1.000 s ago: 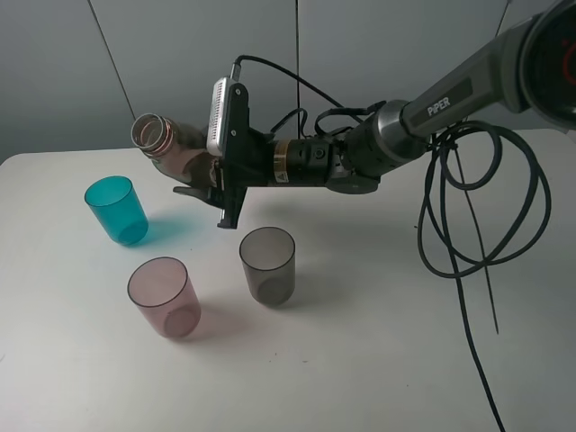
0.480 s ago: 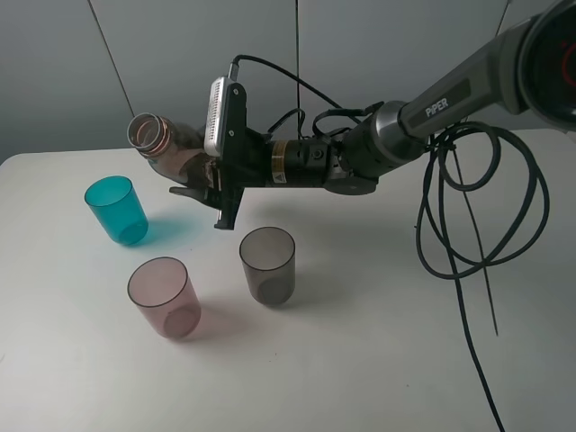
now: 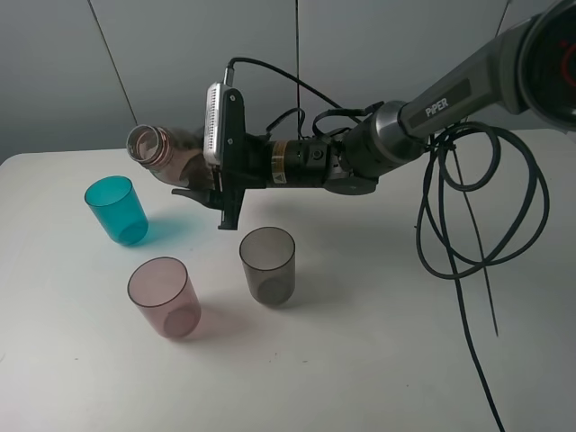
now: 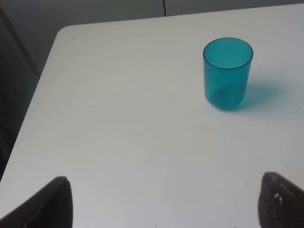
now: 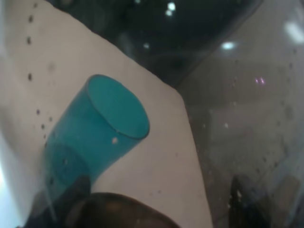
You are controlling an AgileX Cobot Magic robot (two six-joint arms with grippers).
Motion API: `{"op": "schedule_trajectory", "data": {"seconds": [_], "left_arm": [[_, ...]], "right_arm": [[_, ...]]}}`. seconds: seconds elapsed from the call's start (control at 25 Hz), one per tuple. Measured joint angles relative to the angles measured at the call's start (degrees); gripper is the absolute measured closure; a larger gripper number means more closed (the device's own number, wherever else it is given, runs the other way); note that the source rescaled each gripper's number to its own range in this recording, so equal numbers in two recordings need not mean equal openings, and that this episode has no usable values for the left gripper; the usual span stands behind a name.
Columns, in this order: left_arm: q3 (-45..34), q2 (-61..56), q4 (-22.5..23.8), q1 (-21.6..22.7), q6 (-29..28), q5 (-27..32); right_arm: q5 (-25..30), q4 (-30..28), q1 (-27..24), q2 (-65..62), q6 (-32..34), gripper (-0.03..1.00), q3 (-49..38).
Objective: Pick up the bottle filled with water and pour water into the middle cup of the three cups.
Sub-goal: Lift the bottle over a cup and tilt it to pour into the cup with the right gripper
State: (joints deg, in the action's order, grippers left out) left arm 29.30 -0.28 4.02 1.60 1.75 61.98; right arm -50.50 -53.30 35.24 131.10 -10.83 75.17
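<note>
The smoky-brown bottle [image 3: 176, 155] hangs above the table, tipped almost level. Its open mouth points left, over the space behind the teal cup [image 3: 117, 209]. My right gripper [image 3: 203, 176] is shut on the bottle's body. No water shows leaving the mouth. The pink middle cup [image 3: 164, 297] stands upright at the front, below and in front of the bottle. The smoky grey cup [image 3: 267, 265] stands to its right, under my right wrist. In the right wrist view the bottle's wall [image 5: 247, 118] fills one side. My left gripper [image 4: 166, 205] is open over bare table, short of the teal cup [image 4: 228, 73].
Black cables [image 3: 477, 207] loop down from the right arm over the table's right side. The table's left edge [image 4: 42, 90] runs well away from the teal cup, with a dark drop beyond it. A grey wall stands behind the table.
The right wrist has rolled a little further, and the bottle's mouth has dropped and drifted slightly left. The three cups have not moved.
</note>
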Motion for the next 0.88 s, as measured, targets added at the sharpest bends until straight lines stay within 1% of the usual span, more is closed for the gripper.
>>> {"op": "schedule_trajectory", "data": {"seconds": [0.12, 0.24, 0.52, 0.72, 0.88], "left_arm": [[0.0, 0.0, 0.0, 0.0, 0.0, 0.0], [0.0, 0.0, 0.0, 0.0, 0.0, 0.0], [0.0, 0.0, 0.0, 0.0, 0.0, 0.0], [0.0, 0.0, 0.0, 0.0, 0.0, 0.0], [0.0, 0.0, 0.0, 0.0, 0.0, 0.0]], "right_arm": [[0.0, 0.22, 0.0, 0.0, -3.43, 0.97, 0.0], [-0.04, 0.31, 0.0, 0.0, -5.23, 0.97, 0.0], [2.65, 3.27, 0.0, 0.0, -9.5, 0.97, 0.0], [4.44, 3.86, 0.0, 0.0, -10.67, 0.97, 0.0], [4.44, 3.55, 0.0, 0.0, -10.88, 0.97, 0.0]]}}
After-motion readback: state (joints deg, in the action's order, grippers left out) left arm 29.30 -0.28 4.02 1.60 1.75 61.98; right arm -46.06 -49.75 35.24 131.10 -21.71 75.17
